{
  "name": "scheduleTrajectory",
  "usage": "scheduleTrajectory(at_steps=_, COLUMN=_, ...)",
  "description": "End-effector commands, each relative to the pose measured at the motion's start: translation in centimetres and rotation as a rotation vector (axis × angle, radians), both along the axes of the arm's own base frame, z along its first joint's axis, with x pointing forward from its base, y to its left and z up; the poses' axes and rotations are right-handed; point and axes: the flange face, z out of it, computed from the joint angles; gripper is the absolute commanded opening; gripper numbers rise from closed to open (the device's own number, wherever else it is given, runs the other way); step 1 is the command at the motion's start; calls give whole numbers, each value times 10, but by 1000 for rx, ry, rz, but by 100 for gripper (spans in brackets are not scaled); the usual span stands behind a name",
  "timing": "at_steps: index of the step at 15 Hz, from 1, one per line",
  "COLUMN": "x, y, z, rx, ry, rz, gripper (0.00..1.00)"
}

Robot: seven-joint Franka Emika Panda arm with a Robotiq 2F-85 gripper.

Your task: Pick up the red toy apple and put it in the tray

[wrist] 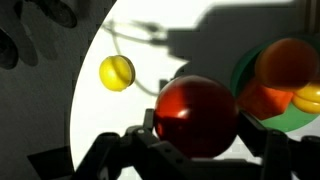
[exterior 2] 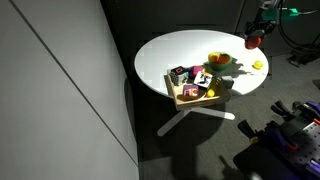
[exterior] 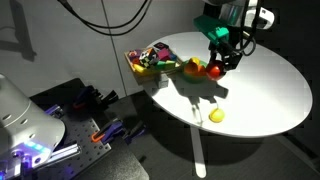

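One red toy apple [wrist: 195, 110] clamped in the jaws of our gripper [wrist: 197, 140], we see it above the table [exterior: 262, 92], green bowl [wrist: 243, 80] just beside, yellow ball [wrist: 116, 72] near, tray [exterior 2: 197, 102] apart.

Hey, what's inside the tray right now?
The tray holds a jumble of dark and colourful toys, mostly cubes. The red toy apple is not there; the claw grips it. The tray floor is covered.

A round white bench [exterior: 268, 95] stands on a white splayed pedestal base [exterior 2: 185, 120] over a dark floor [exterior 2: 190, 155]. In an exterior view a large pale grey wall panel [exterior 2: 50, 90] fills one side. Black cables [exterior: 105, 18] hang against a dark backdrop. Hard light throws sharp shadows across the bench top.
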Motion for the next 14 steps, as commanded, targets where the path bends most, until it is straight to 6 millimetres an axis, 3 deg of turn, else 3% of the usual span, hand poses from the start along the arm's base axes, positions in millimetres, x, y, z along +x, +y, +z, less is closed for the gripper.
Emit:
scheduleTrajectory(at_steps=1, x=3, y=2, z=3, rx=5, ry=4, rz=-3, gripper=57)
scheduleTrajectory(at_steps=7, x=13, y=13, z=13, rx=12, ry=-4, rz=19, gripper=57)
scheduleTrajectory(at_steps=14, x=30, y=56, z=26, rx=-5, ry=1, rz=100, gripper=57)
